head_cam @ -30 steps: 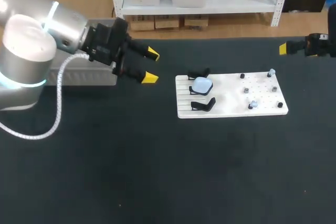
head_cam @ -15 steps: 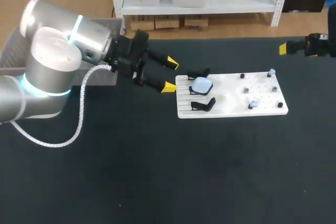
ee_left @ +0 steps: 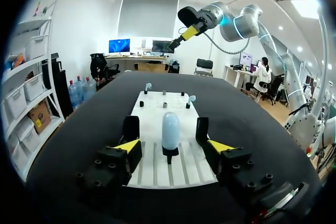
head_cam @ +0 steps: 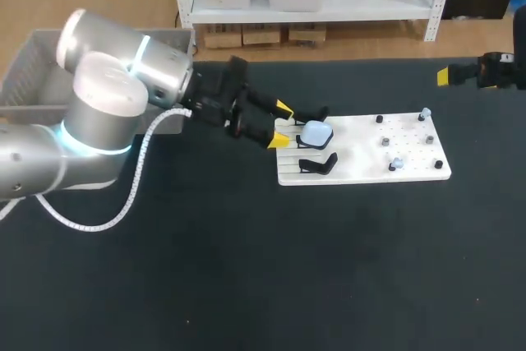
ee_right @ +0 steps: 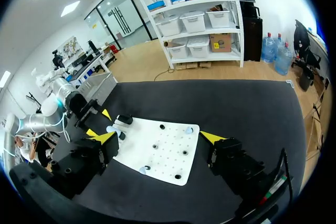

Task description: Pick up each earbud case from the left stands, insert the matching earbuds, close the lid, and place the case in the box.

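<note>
Head view, left to right. A grey box [head_cam: 33,71] is sitting at the far left edge of the black bench [head_cam: 246,269]. The left arm [head_cam: 107,113] is coming in from that side and reaching toward the middle. The left end effector [head_cam: 281,125] is hanging at the left edge of a white board [head_cam: 362,172], with its 2 yellow-tipped fingers spread and gripping nothing.

Just beyond those tips, 1 pale blue earbud case [head_cam: 316,132] is resting on the slotted left part of the board. It is sitting between 2 black stands [head_cam: 318,164] that are carrying nothing.

On the right part of the board, dark pegs [head_cam: 385,142] are standing in a scattered pattern. 2 pale earbuds [head_cam: 424,113] are sitting there, 1 at the far corner and 1 near the front edge.

The right end effector [head_cam: 444,76] is showing 1 yellow tip at the far right edge of the bench, well apart from the board.

Left wrist view. The left end effector [ee_left: 173,148] is pointing along the board [ee_left: 184,166]. The earbud case [ee_left: 170,129] is standing upright ahead of the gap between the open fingers, touched by neither. The stands [ee_left: 131,128] are flanking it, and the earbuds [ee_left: 191,98] are lying farther ahead. The right arm [ee_left: 236,22] is hanging beyond the board's far end.

Right wrist view. The right end effector [ee_right: 160,137] is hanging with its fingers wide apart and carrying nothing. The board [ee_right: 163,148] is lying ahead of it, with the earbud case [ee_right: 111,129] at the board's far end, close to the left arm [ee_right: 58,103].
</note>
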### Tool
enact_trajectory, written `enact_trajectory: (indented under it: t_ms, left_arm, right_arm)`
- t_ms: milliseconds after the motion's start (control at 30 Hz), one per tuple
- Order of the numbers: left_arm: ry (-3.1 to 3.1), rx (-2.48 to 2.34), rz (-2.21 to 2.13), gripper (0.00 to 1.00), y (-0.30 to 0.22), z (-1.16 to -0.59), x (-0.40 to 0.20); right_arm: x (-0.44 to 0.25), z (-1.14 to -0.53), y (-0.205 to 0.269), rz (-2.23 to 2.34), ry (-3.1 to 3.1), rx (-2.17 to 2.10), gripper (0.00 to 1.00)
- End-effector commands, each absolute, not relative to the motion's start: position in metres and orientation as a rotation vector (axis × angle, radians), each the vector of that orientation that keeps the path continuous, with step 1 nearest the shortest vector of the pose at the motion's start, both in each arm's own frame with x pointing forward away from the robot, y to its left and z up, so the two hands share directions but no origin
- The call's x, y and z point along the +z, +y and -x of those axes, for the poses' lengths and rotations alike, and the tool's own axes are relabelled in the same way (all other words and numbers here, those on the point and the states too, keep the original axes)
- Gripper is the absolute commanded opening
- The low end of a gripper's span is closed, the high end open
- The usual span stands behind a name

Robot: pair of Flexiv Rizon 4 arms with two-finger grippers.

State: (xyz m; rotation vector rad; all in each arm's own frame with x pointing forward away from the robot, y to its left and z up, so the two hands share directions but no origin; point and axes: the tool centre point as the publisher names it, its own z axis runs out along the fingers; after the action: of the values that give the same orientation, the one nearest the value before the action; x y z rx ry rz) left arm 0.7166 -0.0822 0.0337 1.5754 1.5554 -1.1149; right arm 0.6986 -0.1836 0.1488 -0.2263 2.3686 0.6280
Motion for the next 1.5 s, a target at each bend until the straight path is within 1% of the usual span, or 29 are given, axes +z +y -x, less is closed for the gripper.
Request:
enact_trajectory:
  t_ms: [33, 67, 100, 133, 233, 300, 400, 500, 600, 1500]
  left_arm:
    - [1.563, -1.114, -1.571, 0.74, -0.088, -0.716, 0.03]
    - [1.564, -1.114, -1.57, 0.73, -0.089, -0.716, 0.03]
    - [1.568, -1.114, -1.572, 0.67, -0.091, -0.715, 0.028]
    - [1.573, -1.114, -1.58, 0.65, -0.092, -0.715, 0.027]
    - [1.576, -1.114, -1.583, 0.64, -0.094, -0.715, 0.026]
    - [1.576, -1.116, -1.585, 0.61, -0.096, -0.715, 0.026]
    - [1.58, -1.114, -1.592, 0.6, -0.099, -0.715, 0.025]
    - [1.592, -1.111, -1.593, 0.53, -0.101, -0.715, 0.024]
    - [1.604, -1.106, -1.593, 0.49, -0.103, -0.715, 0.022]
    - [1.608, -1.078, -1.583, 0.47, -0.116, -0.717, 0.017]
  right_arm:
    - [0.149, -0.698, -0.184, 0.226, 2.369, 0.627, 1.0]
    - [0.149, -0.698, -0.184, 0.226, 2.369, 0.627, 1.0]
    - [0.149, -0.698, -0.184, 0.226, 2.369, 0.627, 1.0]
    - [0.149, -0.698, -0.184, 0.226, 2.369, 0.627, 1.0]
    - [0.149, -0.698, -0.184, 0.226, 2.369, 0.627, 1.0]
    - [0.149, -0.698, -0.184, 0.226, 2.369, 0.627, 1.0]
    - [0.149, -0.698, -0.184, 0.226, 2.369, 0.627, 1.0]
    - [0.149, -0.698, -0.184, 0.226, 2.369, 0.627, 1.0]
    - [0.149, -0.698, -0.184, 0.226, 2.369, 0.627, 1.0]
    - [0.149, -0.698, -0.184, 0.226, 2.369, 0.627, 1.0]
